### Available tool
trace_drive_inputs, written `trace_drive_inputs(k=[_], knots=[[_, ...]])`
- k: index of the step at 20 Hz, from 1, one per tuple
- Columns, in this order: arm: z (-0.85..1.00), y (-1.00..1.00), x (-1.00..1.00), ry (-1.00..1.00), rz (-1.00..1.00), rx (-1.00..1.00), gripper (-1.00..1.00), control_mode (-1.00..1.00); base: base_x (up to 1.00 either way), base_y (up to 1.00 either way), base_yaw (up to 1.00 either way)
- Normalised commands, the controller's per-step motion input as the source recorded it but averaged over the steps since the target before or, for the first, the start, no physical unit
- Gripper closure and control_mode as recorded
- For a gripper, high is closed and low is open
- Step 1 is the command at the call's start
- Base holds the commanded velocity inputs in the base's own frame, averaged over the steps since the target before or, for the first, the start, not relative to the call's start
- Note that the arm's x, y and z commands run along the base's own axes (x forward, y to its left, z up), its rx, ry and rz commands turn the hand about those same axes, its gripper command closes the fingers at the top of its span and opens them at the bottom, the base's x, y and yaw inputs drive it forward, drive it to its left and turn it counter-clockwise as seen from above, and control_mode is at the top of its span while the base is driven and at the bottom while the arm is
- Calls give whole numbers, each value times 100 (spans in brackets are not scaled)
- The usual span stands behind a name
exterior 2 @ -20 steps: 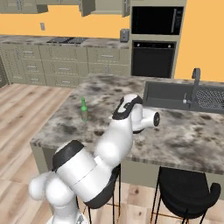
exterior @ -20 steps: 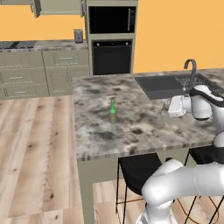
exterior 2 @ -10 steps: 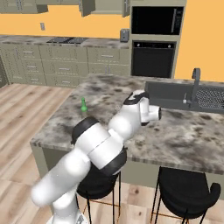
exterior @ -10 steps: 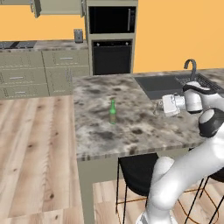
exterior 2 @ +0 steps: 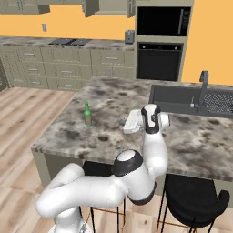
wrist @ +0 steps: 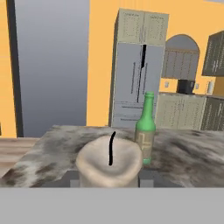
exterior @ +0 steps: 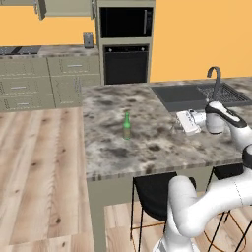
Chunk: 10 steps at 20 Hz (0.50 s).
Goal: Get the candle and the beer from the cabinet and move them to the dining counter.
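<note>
My gripper (wrist: 109, 179) is shut on the candle (wrist: 109, 164), a stubby pale cylinder with a dark wick, seen close in the hand view. Just beyond it the beer (wrist: 145, 131), a green bottle with a tan label, stands upright on the dining counter (wrist: 52, 148). From the base views, the gripper (exterior: 176, 123) (exterior 2: 124, 122) is held low over the counter (exterior: 147, 147) (exterior 2: 109, 91), near the sink and to the right of the beer (exterior: 127, 126) (exterior 2: 87, 114). The cabinet (exterior: 69, 7) (exterior 2: 91, 5) hangs at the back wall.
A dark sink (exterior: 182, 96) with a curved faucet (exterior: 215, 78) lies just behind the hand. Black stools (exterior: 157, 192) (exterior 2: 191, 200) stand under the counter's near edge. A built-in oven (exterior: 125, 59) and a cooktop (exterior 2: 73, 42) are at the back.
The arm has swung and its elbow has shifted; the hand has moved a little toward the beer, still shut on the candle. The beer has stayed put.
</note>
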Motion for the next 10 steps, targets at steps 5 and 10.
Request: trace_drive_inputs(k=[5,10], knots=[[-26,42,6,0,1,-5,100,-100,0,0,0],[-24,46,-7,0,-9,-15,100,-100,0,0,0]])
